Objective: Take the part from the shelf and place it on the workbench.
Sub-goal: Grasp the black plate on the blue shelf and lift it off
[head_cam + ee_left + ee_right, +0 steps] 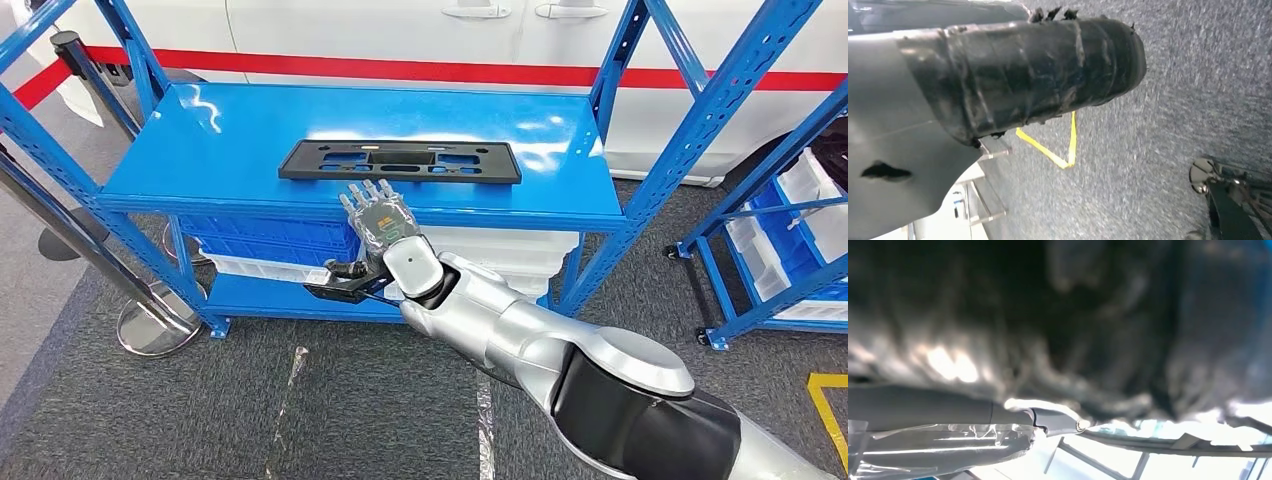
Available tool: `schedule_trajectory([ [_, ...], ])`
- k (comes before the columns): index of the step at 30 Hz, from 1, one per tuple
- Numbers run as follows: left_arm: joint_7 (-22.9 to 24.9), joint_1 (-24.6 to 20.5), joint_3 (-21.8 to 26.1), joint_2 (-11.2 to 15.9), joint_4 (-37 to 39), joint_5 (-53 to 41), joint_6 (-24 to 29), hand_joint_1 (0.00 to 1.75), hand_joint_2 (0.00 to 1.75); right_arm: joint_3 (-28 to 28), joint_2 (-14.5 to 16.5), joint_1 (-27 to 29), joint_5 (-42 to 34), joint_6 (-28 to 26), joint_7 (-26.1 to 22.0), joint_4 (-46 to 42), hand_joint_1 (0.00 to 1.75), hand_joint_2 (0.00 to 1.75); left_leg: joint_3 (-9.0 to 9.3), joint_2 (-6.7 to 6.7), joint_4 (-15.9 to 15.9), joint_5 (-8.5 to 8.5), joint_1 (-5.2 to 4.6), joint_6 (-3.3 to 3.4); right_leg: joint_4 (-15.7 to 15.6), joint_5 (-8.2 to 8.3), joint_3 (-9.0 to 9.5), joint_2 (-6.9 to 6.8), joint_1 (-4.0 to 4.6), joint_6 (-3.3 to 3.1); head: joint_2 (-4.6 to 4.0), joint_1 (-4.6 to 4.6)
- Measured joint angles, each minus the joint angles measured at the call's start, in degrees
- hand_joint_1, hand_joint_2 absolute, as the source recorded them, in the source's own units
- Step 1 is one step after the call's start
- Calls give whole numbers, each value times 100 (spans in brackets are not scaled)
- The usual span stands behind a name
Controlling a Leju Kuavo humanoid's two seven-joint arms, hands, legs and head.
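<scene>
Right hand (375, 215), empty with fingers spread, is raised at the shelf (200, 160) edge just short of the part (400, 160), evidently positioned to reach it; left hand's state cannot be told.

The setting is an industrial workshop or vehicle-assembly training area. Blue perforated-steel racking (210, 140) with a flat blue shelf deck stands in the centre of the head view; its lower level holds stacked blue and white plastic storage bins (280, 245). A second blue rack (770, 240) with similar bins stands at the right edge. Behind the racking is the side of a white car body (420, 40) with door handles, with a red barrier belt stretched in front of it. The floor is grey speckled carpet (150, 420) marked with yellow tape (828, 405). A stanchion post with a round metal base (150, 320) stands at the left.
</scene>
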Motion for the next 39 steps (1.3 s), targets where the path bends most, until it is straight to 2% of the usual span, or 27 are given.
schedule_trajectory([
  [1, 1, -3, 0, 1, 0, 1, 3, 0, 0, -6, -11, -9, -18, 1, 1, -1, 0, 0, 2, -4, 23, -30, -8, -35, -262, 84, 117, 3, 3, -17, 1, -2],
  [2, 1, -5, -1, 2, 0, 1, 7, 0, 0, -12, -24, -12, -44, 4, 1, 0, 0, 0, -2, -7, 37, -49, -15, -69, -394, 90, 177, 8, 13, -40, 1, -3],
  [5, -1, -3, -2, -1, 0, 3, 8, 0, 0, -40, -56, 0, -121, 12, 10, 1, 0, 0, 5, -1, 34, -78, -8, -151, -457, 50, 220, 27, 20, -147, 1, -4],
  [6, -2, -3, -2, -3, 0, 4, 5, 0, 0, -55, -63, -2, -140, 17, 13, -1, 0, 0, -20, 6, 111, -134, -3, -173, -473, 45, 247, 27, 11, -185, 0, -11],
  [8, -8, -8, -2, -4, 0, 11, 3, 0, 0, -83, -70, -5, -173, 35, 14, -2, 0, 0, -236, 18, 592, -368, 1, -207, -498, 24, 309, 25, 3, -247, 0, -28],
  [10, -16, -9, -2, -2, 0, 16, 2, 0, 0, -96, -85, 14, -192, 64, 14, -1, 0, 0, -624, 19, 1311, -612, 1, -220, -499, -10, 354, 25, 26, -293, 0, -36],
  [11, -18, -4, -2, -1, 0, 17, 2, 0, 0, -98, -97, 31, -199, 76, 14, 0, 0, 0, -771, 19, 1531, -627, 1, -215, -498, -29, 377, 29, 39, -307, -1, -34],
  [12, -15, 2, -2, -1, 0, 20, 2, 0, 0, -99, -109, 44, -203, 84, 14, 1, 0, 0, -825, 19, 1546, -530, -2, -200, -498, -49, 404, 36, 52, -315, 0, -34],
  [13, -11, 8, -2, -1, 0, 22, 3, 0, 0, -102, -120, 53, -207, 85, 14, 1, 0, 0, -770, 19, 1336, -327, -8, -172, -497, -72, 438, 46, 63, -317, 0, -35],
  [14, -8, 13, -2, 1, 0, 23, 4, 0, 0, -106, -129, 54, -209, 83, 14, 1, 0, 0, -638, 18, 970, -79, -21, -131, -497, -98, 478, 54, 72, -313, 0, -33],
  [16, -3, 13, -2, 14, 3, 25, 10, 0, 0, -114, -147, 48, -209, 79, 17, 1, 0, 0, -356, 18, 335, 217, -71, -40, -505, -144, 526, 59, 86, -288, 0, -29],
  [17, -3, 5, -2, 19, 4, 25, 12, 0, 0, -116, -157, 45, -209, 75, 19, 2, 0, 0, -274, 16, 161, 232, -97, -7, -507, -155, 525, 55, 85, -265, 1, -30],
  [19, -6, -17, -2, 24, 7, 19, 14, 0, 0, -117, -173, 46, -211, 60, 20, 5, 0, 0, -220, 8, 45, 179, -128, 21, -524, -158, 510, 46, 80, -211, 2, -31],
  [21, -9, -25, -2, 17, 7, 8, 13, 0, 0, -127, -180, 40, -241, 19, 19, 8, 0, 0, -152, 16, -52, 173, -88, 38, -477, -212, 491, 34, 83, -148, 1, -23],
  [22, -9, -22, -2, 13, 7, 1, 13, 0, 0, -133, -185, 26, -269, -9, 17, 9, 0, 0, -111, 25, -97, 177, -66, 50, -330, -298, 428, 29, 85, -116, 1, -18],
  [23, -8, -18, -2, 10, 7, -7, 13, 0, 0, -139, -192, 13, -305, -38, 16, 9, 0, 0, -77, 33, -126, 177, -46, 64, -67, -425, 297, 24, 79, -86, 1, -12],
  [25, -7, -18, -2, 9, 7, -21, 13, 0, 0, -144, -213, 13, -386, -87, 9, 11, 0, 0, -56, 36, -127, 155, -43, 89, 658, -688, -109, 20, 52, -45, 1, -8],
  [26, -7, -19, -2, 8, 7, -25, 13, 0, 0, -145, -225, 28, -426, -106, 4, 14, 0, 0, -50, 30, -120, 139, -40, 94, 922, -726, -289, 18, 34, -28, 1, -8],
  [27, -7, -19, -2, 8, 7, -26, 13, 0, 0, -147, -235, 42, -461, -122, -1, 18, 0, 0, -40, 23, -108, 118, -34, 91, 997, -658, -382, 16, 18, -14, 1, -7],
  [28, -7, -18, -2, 7, 7, -27, 13, 0, 0, -151, -242, 50, -485, -137, -5, 21, 0, 0, -26, 15, -87, 90, -24, 79, 851, -485, -364, 12, 2, -2, 0, -7],
  [30, -7, -16, -2, 5, 7, -28, 13, 0, 0, -175, -250, 45, -512, -164, -11, 24, 0, 0, 3, 3, -24, 11, -10, 33, 170, -68, -96, 3, -16, 11, 1, -7],
  [31, -8, -19, -2, 4, 7, -28, 13, 0, 0, -190, -252, 37, -520, -177, -19, 24, 0, 0, 4, -3, 21, -29, -16, 0, -137, 43, 41, 4, -15, -1, 1, -8],
  [32, -8, -21, -2, 4, 7, -30, 14, 0, 0, -204, -254, 32, -531, -187, -28, 24, 0, 0, -1, -7, 46, -54, -22, -34, -320, 82, 128, 6, -6, -22, 1, -10],
  [33, -8, -21, -3, 4, 7, -31, 14, 0, 0, -214, -257, 32, -544, -194, -40, 25, 0, 0, -7, -11, 55, -67, -30, -64, -380, 52, 163, 13, 9, -52, 2, -11],
  [36, -7, -15, -4, -2, 7, -34, 13, 0, 0, -233, -263, 34, -584, -208, -68, 25, 0, 0, -6, -4, 68, -114, -17, -138, -429, 51, 200, 23, 6, -162, 2, -13],
  [37, -5, -17, -4, -3, 7, -34, 13, 0, 0, -237, -263, 29, -588, -212, -74, 25, 0, 44, -51, 2, 189, -192, -13, -162, -450, 49, 228, 22, -7, -198, 2, -24],
  [39, -3, -24, -4, -4, 7, -34, 13, 0, 0, -239, -261, 22, -590, -215, -84, 25, 0, 131, -320, 11, 774, -469, -8, -202, -474, 32, 283, 17, -13, -256, 2, -40],
])
